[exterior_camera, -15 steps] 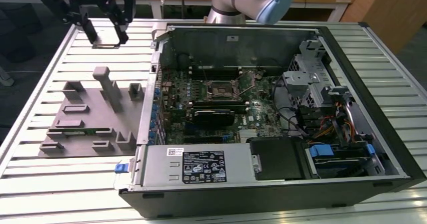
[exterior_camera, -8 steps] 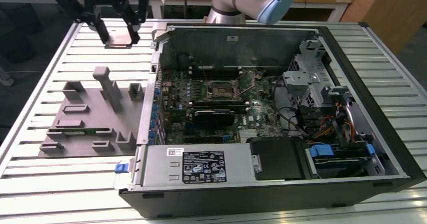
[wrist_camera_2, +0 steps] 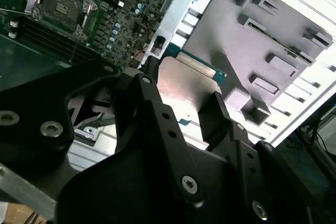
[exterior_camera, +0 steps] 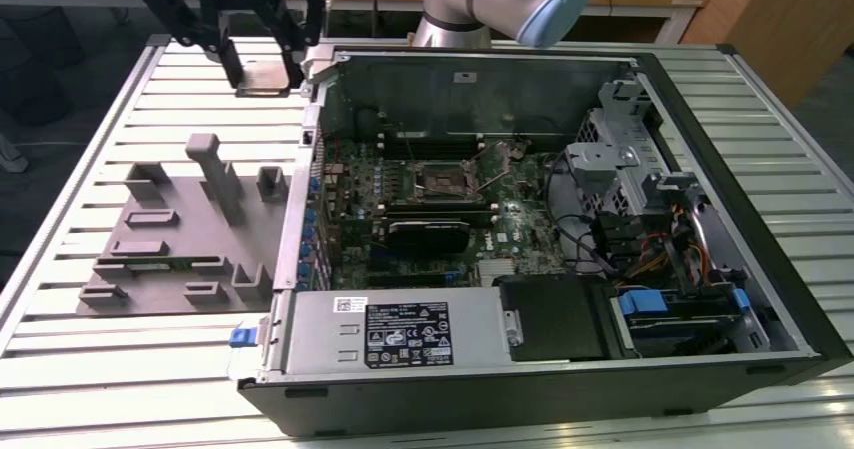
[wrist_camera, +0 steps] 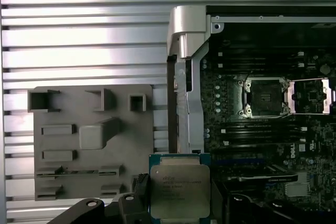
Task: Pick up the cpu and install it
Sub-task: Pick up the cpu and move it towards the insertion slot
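- Clamps the cpu (wrist_camera: pixel 179 190) in the gripper (wrist_camera: pixel 179 199), fingers (wrist_camera_2: pixel 157 119) pressed on two opposite edges, silver top facing the first wrist view.
- Hangs above the slatted tabletop (exterior_camera: pixel 187 104), just beside the open computer case (exterior_camera: pixel 467 99) outer wall, near the grey fixture plate (exterior_camera: pixel 174 234).
- Sits well apart from the open motherboard socket (wrist_camera: pixel 262 96).

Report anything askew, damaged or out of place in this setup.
Nothing stands out. The cpu sits square in the gripper, beside the open case. The socket is empty with its cover plate flipped aside, as an install needs. The grey fixture tray lies flat on the table.
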